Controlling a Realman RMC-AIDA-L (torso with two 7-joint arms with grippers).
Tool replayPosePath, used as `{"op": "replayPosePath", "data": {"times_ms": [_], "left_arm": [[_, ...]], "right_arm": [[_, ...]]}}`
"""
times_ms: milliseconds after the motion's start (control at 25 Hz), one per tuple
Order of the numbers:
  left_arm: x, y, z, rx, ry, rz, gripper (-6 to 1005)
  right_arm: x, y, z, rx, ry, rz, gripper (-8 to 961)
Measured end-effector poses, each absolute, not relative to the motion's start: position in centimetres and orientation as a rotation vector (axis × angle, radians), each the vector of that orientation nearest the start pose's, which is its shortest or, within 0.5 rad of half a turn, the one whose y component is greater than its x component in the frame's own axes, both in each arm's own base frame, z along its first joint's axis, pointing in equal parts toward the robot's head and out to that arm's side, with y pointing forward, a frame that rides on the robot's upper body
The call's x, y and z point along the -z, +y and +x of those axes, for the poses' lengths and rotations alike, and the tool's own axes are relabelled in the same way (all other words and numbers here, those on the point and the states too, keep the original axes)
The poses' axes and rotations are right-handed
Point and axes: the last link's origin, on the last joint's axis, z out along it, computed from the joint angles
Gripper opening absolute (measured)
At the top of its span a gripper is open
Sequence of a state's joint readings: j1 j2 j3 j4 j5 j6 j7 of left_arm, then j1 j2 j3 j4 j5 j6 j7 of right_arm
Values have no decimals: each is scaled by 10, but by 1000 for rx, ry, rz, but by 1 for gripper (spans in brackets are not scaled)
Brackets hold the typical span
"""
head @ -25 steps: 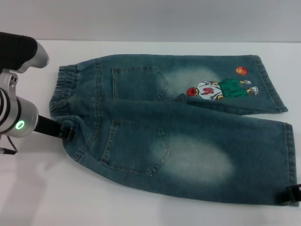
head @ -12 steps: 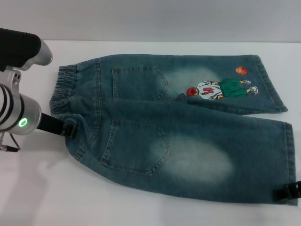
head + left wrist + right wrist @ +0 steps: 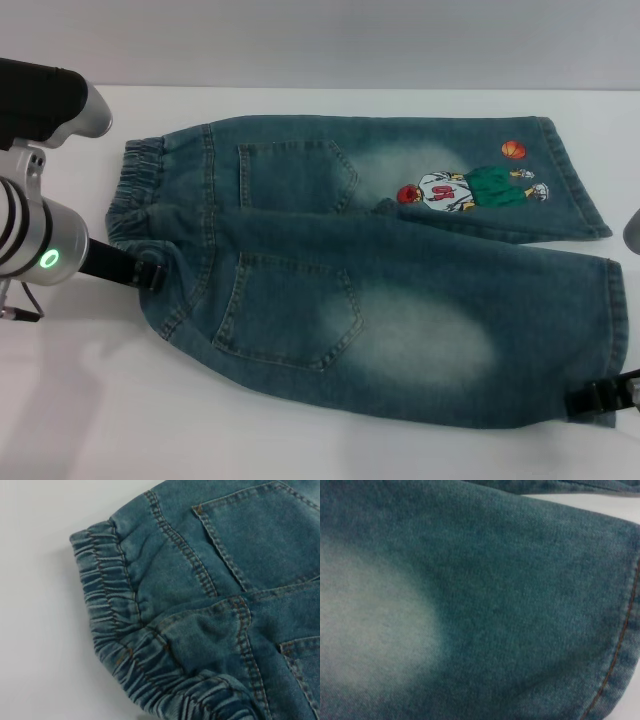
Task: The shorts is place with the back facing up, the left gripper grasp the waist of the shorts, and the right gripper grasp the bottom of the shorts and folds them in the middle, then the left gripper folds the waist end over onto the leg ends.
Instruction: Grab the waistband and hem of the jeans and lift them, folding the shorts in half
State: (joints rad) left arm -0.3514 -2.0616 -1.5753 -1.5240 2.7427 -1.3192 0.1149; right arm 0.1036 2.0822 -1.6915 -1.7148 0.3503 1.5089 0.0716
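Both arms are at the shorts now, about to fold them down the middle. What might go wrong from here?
1. The left gripper sits at the near corner of the waist; it may pinch only one denim layer, so the band sags when lifted.
2. The right gripper is right at the near leg's hem corner; such an edge hold might slip.
3. The far leg lies skewed, so the hems may not line up.

Shorts point(image 3: 380, 280) flat on table point(image 3: 80, 420); waist point(image 3: 135, 195) left, leg ends point(image 3: 600, 290) right.
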Motion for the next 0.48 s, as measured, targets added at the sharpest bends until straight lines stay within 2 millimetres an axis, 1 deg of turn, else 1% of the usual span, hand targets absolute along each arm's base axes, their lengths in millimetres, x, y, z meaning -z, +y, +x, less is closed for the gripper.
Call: {"op": "replayPosePath", "data": {"times_ms": [280, 480], "left_arm": [[-7, 337, -221, -327, -1230, -2125, 211], [-8, 338, -221, -322, -1228, -2124, 211]], "right_arm": [[5, 258, 242, 463, 1527, -2022, 464], [5, 264, 228, 377, 1484, -2100, 447]]}}
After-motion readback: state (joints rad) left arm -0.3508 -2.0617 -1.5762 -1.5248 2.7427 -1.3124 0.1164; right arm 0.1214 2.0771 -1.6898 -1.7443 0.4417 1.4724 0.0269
